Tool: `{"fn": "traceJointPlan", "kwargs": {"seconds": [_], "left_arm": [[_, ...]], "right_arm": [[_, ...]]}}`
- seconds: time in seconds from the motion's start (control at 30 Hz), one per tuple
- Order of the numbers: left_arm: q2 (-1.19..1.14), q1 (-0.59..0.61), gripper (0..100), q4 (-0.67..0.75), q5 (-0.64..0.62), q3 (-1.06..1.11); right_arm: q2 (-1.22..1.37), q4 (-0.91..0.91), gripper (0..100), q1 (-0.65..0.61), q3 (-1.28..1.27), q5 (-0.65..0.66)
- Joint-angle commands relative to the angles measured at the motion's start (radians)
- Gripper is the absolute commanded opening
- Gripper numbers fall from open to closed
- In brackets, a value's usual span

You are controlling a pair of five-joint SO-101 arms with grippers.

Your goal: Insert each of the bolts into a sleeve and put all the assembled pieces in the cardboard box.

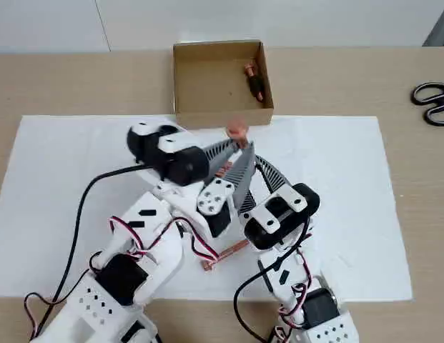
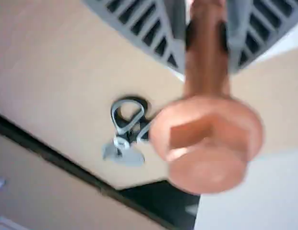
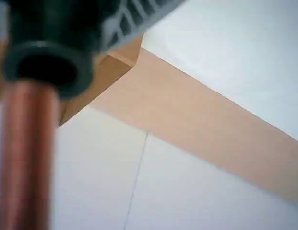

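While in pincer, bolt before scissors.

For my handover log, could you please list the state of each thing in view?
Left pincer: shut on held bolt.
Right pincer: shut on sleeve.
Held bolt: lifted, shaft at sleeve's mouth.
Loose bolt: lying bare on paper.
Assembled piece: lying inside cardboard box.
Cardboard box: open-topped.
Scissors: lying on table.

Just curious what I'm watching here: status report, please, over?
Left pincer shut on bolt. Right pincer shut on sleeve, bolt shank at its mouth. One assembled piece in cardboard box. Nothing in the way.
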State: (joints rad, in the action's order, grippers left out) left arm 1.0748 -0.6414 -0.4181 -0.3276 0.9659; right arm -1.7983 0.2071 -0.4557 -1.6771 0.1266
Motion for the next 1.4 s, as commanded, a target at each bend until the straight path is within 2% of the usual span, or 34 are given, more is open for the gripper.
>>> {"fn": "traceJointPlan", "kwargs": {"seconds": [0.0,0.23,0.47,0.8,1.03,1.37], "left_arm": [[0.025,-0.005,1,-0.049,0.005,-0.015],[0.028,0.002,1,-0.078,0.011,-0.015],[0.020,0.000,1,0.037,0.091,-0.010],[0.020,0.000,1,0.052,0.095,0.008],[0.020,-0.003,1,0.198,0.204,0.120],[0.028,0.000,1,0.201,0.285,0.191]], "right_arm": [[-0.013,-0.019,0.6,-0.004,-0.006,0.009],[-0.013,-0.019,0.6,-0.004,-0.006,0.009],[-0.013,-0.019,0.6,-0.004,-0.006,0.009],[-0.013,-0.019,0.6,-0.004,-0.006,0.009],[-0.013,-0.019,0.6,-0.004,-0.006,0.009],[-0.013,-0.019,0.6,-0.004,-0.006,0.009]]}}
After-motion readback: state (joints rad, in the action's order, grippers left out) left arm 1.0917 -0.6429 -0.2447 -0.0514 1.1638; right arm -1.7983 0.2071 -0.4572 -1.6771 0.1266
